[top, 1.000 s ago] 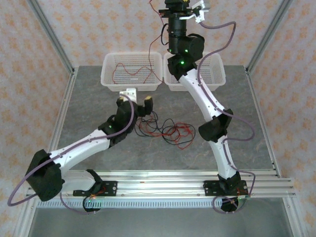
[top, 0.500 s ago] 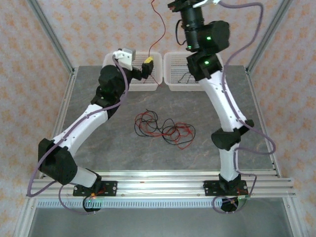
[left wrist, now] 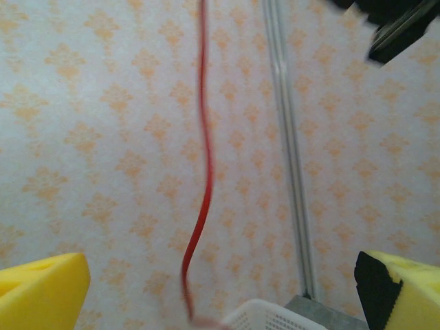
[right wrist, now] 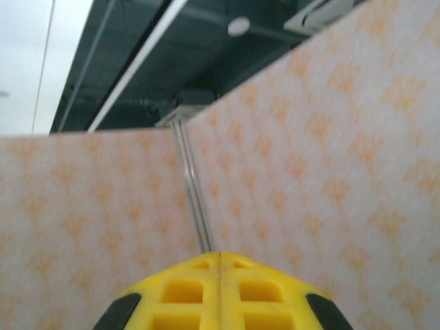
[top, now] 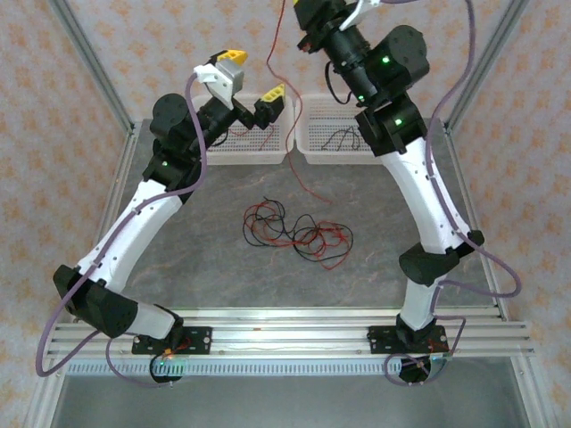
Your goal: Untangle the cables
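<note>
Right basket (top: 314, 153) holds black cable (top: 343, 136); left tool (top: 254, 76) apart, right tool (right wrist: 220, 265) together.

Bright, even light throughout; sharp from above, soft at both wrists.

In the top view, diffuse overhead light leaves only faint, soft-edged shadows on the grey table (top: 446, 178). The aluminium rail (top: 294, 325) at the near edge shines pale, two green lights (top: 385, 61) glow on the right arm, and focus is crisp. In the left wrist view, the red cable (left wrist: 204, 172) is smeared and fuzzy, the left gripper's pads (left wrist: 41, 292) in the lower corners are out of focus, and the wallpaper behind is soft. In the right wrist view, the right gripper's fingertips (right wrist: 185, 292) blur close to the lens, the upper left corner is blown out white, and the ceiling beside it stays dark.
</note>
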Controlling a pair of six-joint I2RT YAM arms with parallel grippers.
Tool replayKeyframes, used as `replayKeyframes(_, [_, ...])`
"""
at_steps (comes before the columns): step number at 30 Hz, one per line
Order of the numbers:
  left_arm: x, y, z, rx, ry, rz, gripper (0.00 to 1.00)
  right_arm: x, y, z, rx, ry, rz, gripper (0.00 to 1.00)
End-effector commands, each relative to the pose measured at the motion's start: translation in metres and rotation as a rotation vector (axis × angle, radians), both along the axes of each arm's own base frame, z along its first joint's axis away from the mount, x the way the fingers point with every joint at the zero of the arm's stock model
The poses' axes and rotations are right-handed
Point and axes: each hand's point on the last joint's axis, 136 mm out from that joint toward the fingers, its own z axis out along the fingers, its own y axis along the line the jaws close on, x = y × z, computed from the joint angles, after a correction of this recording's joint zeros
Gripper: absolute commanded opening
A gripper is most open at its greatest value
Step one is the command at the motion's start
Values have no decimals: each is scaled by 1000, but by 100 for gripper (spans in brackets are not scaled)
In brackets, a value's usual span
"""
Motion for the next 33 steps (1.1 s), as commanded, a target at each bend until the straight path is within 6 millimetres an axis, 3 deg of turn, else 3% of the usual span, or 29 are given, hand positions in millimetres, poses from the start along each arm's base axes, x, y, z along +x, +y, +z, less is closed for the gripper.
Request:
replayKeyframes(1, [-8,-14,6,18,-10,-84,100,-21,9,3,-26,-7,93,0])
replayKeyframes(6, [10,-4,1,15,7,17,99,-33,18,0,-44,7,146,0])
replayKeyframes(10, [21,4,1,5,14,85,85,-44,22,0,-48,7,165,0])
replayKeyframes(12, [22,4,3,6,15,90,68,-49,22,2,-47,3,169,0])
replayKeyframes(14, [22,6,5,-1,16,96,39,-51,22,2,-45,1,165,0])
replayKeyframes(19, [12,14,9,-26,1,115,0,-53,16,3,-35,4,144,0])
replayKeyframes(27, [4,28,24,-72,-1,166,0,-53,8,-1,-16,43,118,0])
replayKeyframes(28, [5,31,27,-84,3,179,0,-52,7,-3,-15,55,110,3])
replayKeyframes(29, [6,33,29,-90,5,190,0,-52,4,-4,-13,68,101,15])
replayKeyframes(31, [7,39,36,-108,0,221,0,-52,0,-10,-22,95,85,47])
replayKeyframes(33, [9,45,43,-124,-9,256,0,-54,-6,-18,-30,121,65,72])
